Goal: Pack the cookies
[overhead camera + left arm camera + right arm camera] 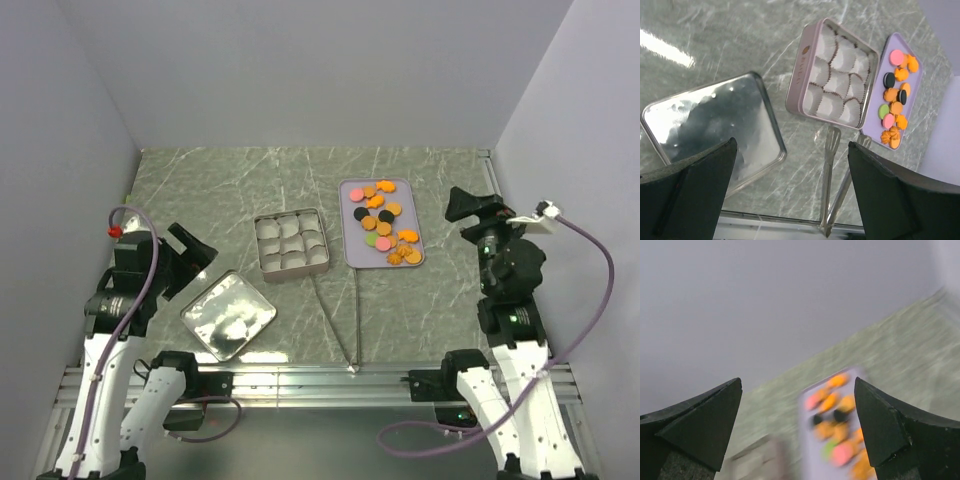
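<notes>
The cookies [381, 223], orange, pink, green and black, lie on a lavender tray [349, 255]. They also show in the left wrist view [895, 97] and, blurred, in the right wrist view [836, 423]. A square tin [291, 241] with white paper cups stands left of the tray. My left gripper [192, 253] is open and empty, raised above the table at the left by the tin's lid [228, 315]. My right gripper [462, 205] is open and empty, raised to the right of the tray.
Metal tongs [343, 325] lie on the marble table, tips towards the tin and tray, hinge at the near edge. They show in the left wrist view [832, 185]. Grey walls stand close on the left, right and back.
</notes>
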You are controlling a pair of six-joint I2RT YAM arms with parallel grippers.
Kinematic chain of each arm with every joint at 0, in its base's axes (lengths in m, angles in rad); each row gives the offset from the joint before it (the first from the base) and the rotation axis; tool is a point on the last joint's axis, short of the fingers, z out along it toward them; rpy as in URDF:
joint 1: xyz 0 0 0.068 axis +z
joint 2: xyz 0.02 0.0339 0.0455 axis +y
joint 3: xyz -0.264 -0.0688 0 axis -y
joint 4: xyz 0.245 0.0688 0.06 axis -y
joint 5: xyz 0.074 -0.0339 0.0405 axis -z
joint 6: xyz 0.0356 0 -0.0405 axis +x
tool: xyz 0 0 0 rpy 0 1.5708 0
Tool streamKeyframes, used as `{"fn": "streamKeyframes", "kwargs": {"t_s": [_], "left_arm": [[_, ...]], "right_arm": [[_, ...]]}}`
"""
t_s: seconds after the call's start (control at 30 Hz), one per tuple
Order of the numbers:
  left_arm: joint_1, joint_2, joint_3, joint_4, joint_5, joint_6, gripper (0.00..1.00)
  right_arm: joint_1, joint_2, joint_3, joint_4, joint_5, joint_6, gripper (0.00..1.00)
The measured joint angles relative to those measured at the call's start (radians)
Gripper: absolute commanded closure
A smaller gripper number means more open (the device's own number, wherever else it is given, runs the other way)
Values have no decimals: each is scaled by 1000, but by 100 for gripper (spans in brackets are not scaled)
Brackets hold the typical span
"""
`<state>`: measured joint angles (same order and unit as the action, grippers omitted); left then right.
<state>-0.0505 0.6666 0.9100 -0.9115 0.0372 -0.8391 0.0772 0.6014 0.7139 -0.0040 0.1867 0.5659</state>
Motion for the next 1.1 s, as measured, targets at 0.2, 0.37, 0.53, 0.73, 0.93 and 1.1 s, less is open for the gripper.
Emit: {"fn": "streamKeyframes", "kwargs": {"t_s": [0.2,0.37,0.53,0.73,0.93,1.1], "left_arm": [[-98,-19,65,-18,-97,38,1],[-142,-31,67,-47,-154,59,1],[-166,-42,67,-62,-184,69,0],[-169,-42,67,-63,-156,87,1],[-169,-36,73,-91,-146,96,2],[-169,-35,77,-114,-148,102,2]], "right_arm": [[-33,-51,-131,-266,-373,364,0],[109,-69,-167,-579,-400,394,0],[425,226,-13,-719,-317,351,0],[815,661,101,-825,-208,345,0],[894,838,242,-834,-166,325,0],[915,941,325,-813,-153,290,0]]}}
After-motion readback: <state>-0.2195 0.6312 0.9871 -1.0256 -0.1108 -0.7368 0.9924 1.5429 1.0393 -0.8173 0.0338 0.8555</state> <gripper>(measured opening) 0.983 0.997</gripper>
